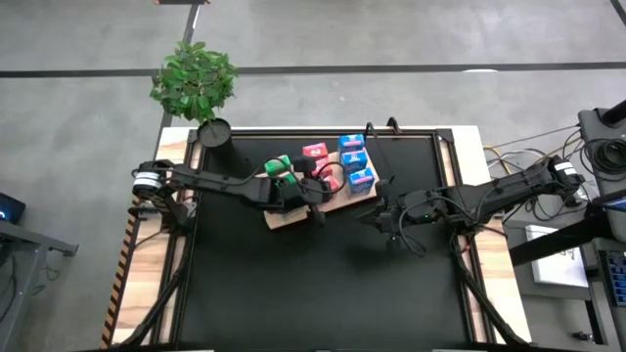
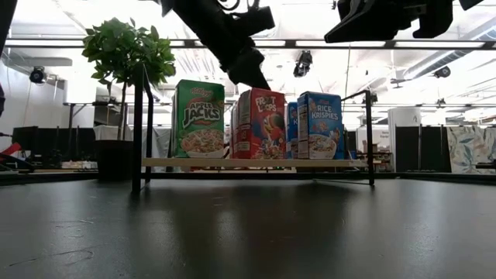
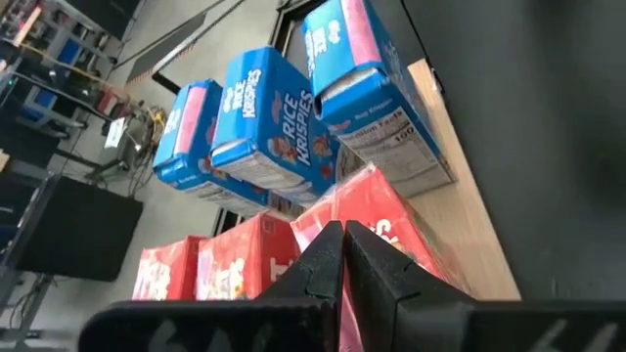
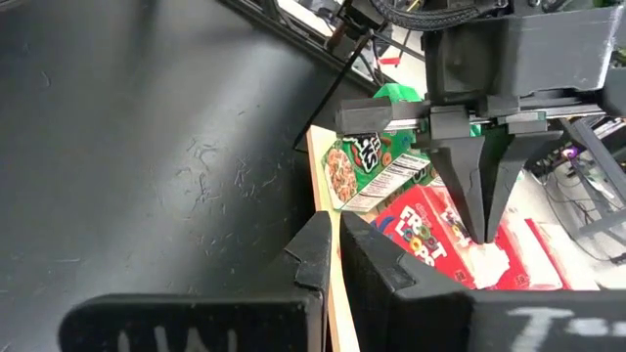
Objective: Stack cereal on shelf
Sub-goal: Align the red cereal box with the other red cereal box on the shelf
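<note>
Your left gripper (image 1: 315, 193) hangs over the middle of the shelf (image 1: 284, 217), the light-wood board held up above the black mat (image 1: 323, 284) on a black metal frame, and its two fingers (image 3: 328, 256) are pressed together with nothing between them; from the right wrist camera you can see the fingertips come down to the top of a pink-red Froot Loops box (image 4: 445, 240), though whether they actually touch it you cannot tell. All the cereal you can see stands upright on the board: the blue Rice Krispies boxes (image 1: 356, 163) form a row of three along the edge nearest the right arm, the pink-red boxes (image 1: 315, 153) sit in the middle beside them, and the green Apple Jacks boxes (image 1: 279, 166) are at the end toward the left arm, partly hidden under that arm. From table height, you see one green (image 2: 199, 119), one pink-red (image 2: 260, 124) and one blue box (image 2: 319, 125) facing you side by side. Your right gripper (image 1: 383, 217) waits above the bare mat just beside the board, fingers closed and empty. A potted plant (image 1: 196, 83) stands at the table's far left corner.
</note>
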You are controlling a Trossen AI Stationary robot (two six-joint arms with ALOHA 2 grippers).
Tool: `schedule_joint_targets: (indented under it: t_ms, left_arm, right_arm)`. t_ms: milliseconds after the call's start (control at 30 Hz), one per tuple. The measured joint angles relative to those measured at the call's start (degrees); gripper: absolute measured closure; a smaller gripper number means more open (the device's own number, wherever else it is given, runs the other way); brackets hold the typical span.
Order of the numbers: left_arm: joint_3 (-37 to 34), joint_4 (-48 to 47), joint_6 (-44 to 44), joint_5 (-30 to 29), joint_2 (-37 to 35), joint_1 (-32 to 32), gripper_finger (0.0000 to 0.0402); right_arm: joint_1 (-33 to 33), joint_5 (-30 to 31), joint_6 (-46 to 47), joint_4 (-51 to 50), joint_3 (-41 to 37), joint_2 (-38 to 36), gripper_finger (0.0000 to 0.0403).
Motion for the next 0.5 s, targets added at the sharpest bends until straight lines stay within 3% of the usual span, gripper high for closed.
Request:
schedule_joint_targets:
  t_ms: [500]
  left_arm:
    - [0.0, 2.2, 6.4, 2.3, 0.0, 0.5, 0.04]
  right_arm:
    - [0.0, 0.0, 0.1, 0.0, 0.0, 0.0, 0.0385]
